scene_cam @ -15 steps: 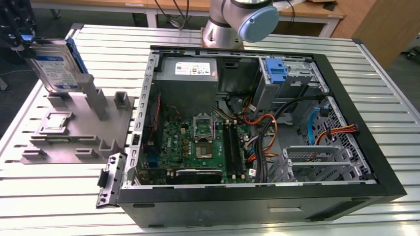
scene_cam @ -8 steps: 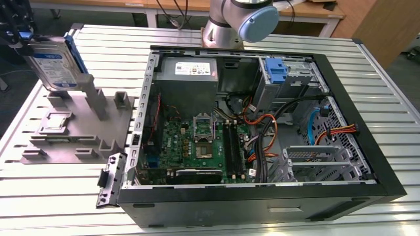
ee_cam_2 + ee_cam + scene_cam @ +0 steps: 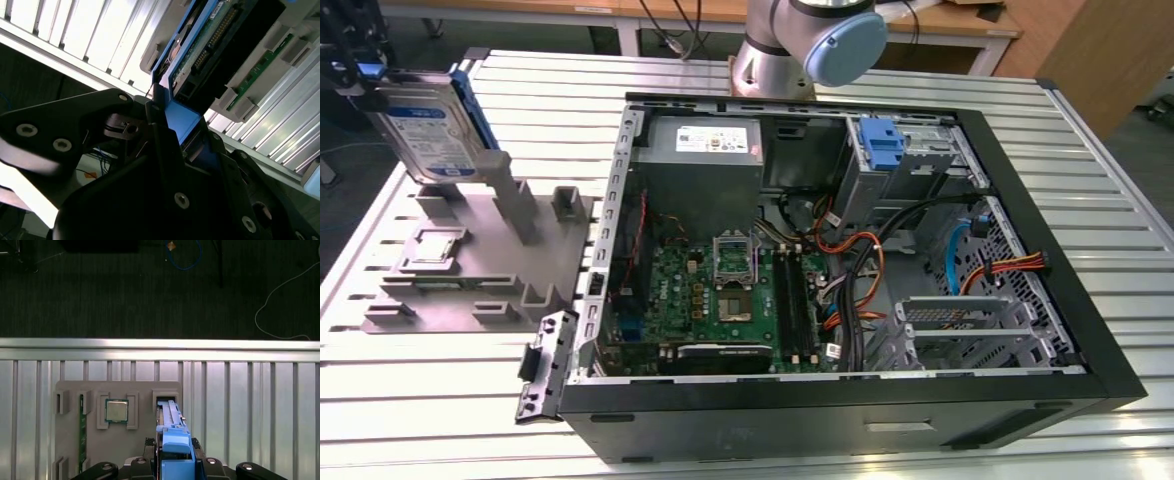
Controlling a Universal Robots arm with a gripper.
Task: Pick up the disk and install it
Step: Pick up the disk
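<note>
Blue-framed, the disk (image 3: pixel 434 125) stands upright at the grey fixture (image 3: pixel 480 240), its top edge clamped by the gripper (image 3: pixel 371 88). The fixture holds a processor chip (image 3: pixel 116 411); the open computer case (image 3: pixel 854 395) holds a motherboard (image 3: pixel 720 290).

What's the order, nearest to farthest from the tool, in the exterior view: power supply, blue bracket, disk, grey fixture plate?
1. disk, held upright in the tool, at the exterior view's upper left.
2. grey fixture plate, just below the disk.
3. power supply, in the upper-left corner of the case.
4. blue bracket, in the drive bay, further to the exterior view's right.
</note>
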